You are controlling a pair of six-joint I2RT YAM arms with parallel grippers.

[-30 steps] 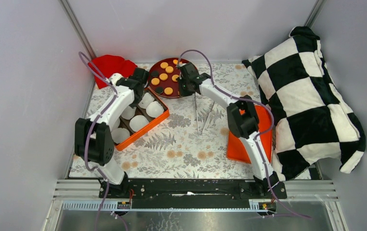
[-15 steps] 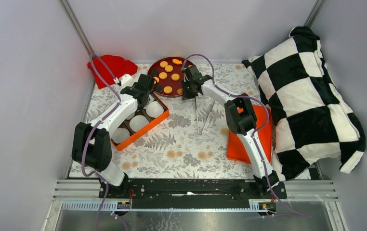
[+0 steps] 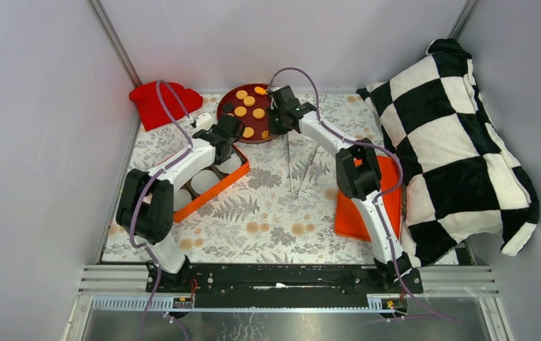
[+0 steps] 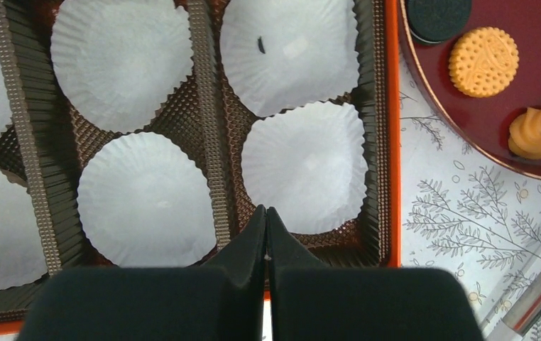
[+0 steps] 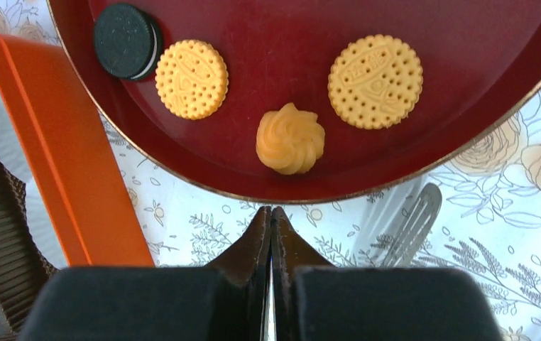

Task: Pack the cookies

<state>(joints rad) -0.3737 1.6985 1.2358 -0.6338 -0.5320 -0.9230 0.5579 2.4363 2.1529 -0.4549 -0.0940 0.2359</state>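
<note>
1. The cookies (image 5: 375,81) sit on the dark red plate (image 5: 282,64): flat, round, orange-yellow, stamped with dotted rims.
2. Beside them on the plate, a piped swirl (image 5: 290,138) and a dark sandwich biscuit (image 5: 126,40).
3. Right gripper (image 5: 271,213) hovers at the plate's near edge, fingers pressed together, holding nothing.
4. Left gripper (image 4: 266,214) hangs over the orange tray (image 4: 392,142), tips closed tight, empty.
5. White crinkled liners (image 4: 140,199) sit in the tray's brown compartments.

Matt cookies (image 5: 375,71), glossy plate (image 5: 268,42), paper liners (image 4: 143,199)
</note>
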